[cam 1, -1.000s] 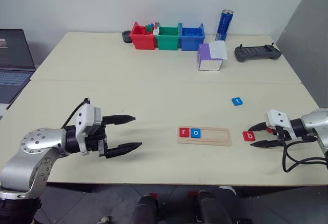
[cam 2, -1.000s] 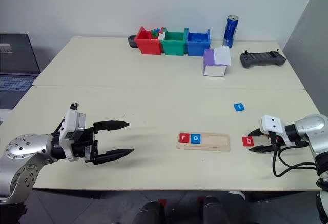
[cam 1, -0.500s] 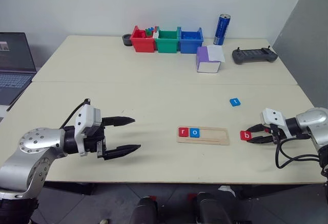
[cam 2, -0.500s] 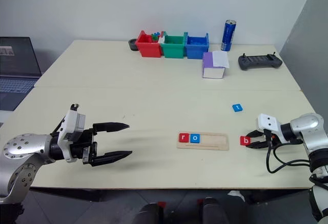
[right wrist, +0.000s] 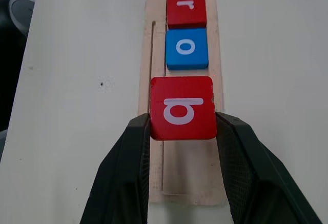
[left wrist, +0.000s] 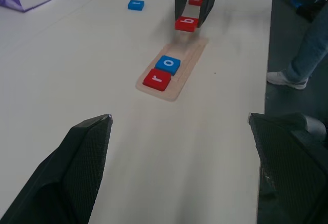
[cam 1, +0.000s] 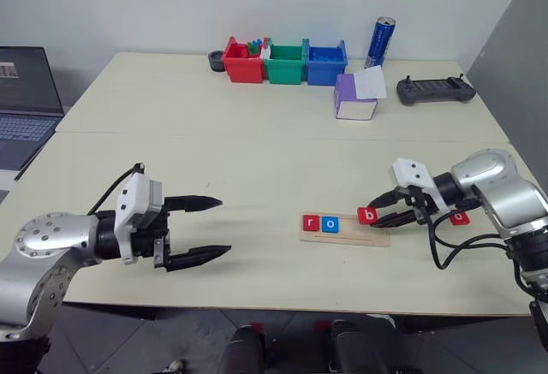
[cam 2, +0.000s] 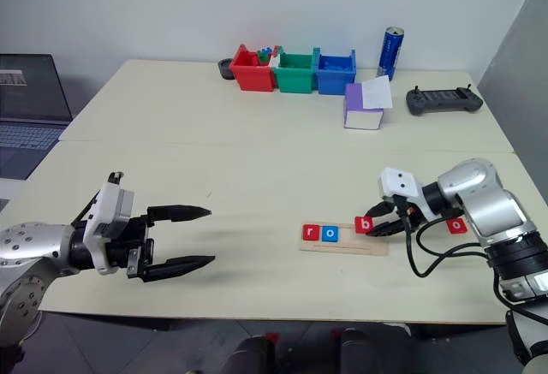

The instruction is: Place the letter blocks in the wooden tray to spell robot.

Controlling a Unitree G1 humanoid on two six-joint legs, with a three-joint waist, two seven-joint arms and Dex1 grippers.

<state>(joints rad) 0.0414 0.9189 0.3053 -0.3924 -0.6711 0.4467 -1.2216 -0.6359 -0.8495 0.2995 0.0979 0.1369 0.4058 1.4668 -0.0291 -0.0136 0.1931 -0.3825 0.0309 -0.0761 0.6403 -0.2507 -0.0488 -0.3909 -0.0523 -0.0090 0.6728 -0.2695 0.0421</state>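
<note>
The wooden tray [cam 1: 377,237] lies on the table in front of me, with a red "r" block [cam 1: 310,222] and a blue "o" block [cam 1: 330,223] side by side at its left end. My right gripper [cam 1: 374,211] is shut on a red "b" block [right wrist: 182,107], which hangs just above the tray beside the blue "o". Another red block [cam 1: 461,216] lies on the table behind my right arm. In the left wrist view a blue block [left wrist: 136,4] lies farther back. My left gripper [cam 1: 224,226] is open and holds nothing, well left of the tray.
Red [cam 1: 242,57], green [cam 1: 285,60] and blue [cam 1: 324,60] bins line the far edge, with a blue can [cam 1: 381,42], a purple-and-white box [cam 1: 354,97] and a black controller [cam 1: 434,90] to their right. A laptop [cam 1: 26,92] sits far left. A person's leg [left wrist: 302,55] stands beyond the table's near edge.
My right gripper closed on the red "b" block, lifted it and carried it left to the tray. The camera view shifted a little. My left gripper kept still.
</note>
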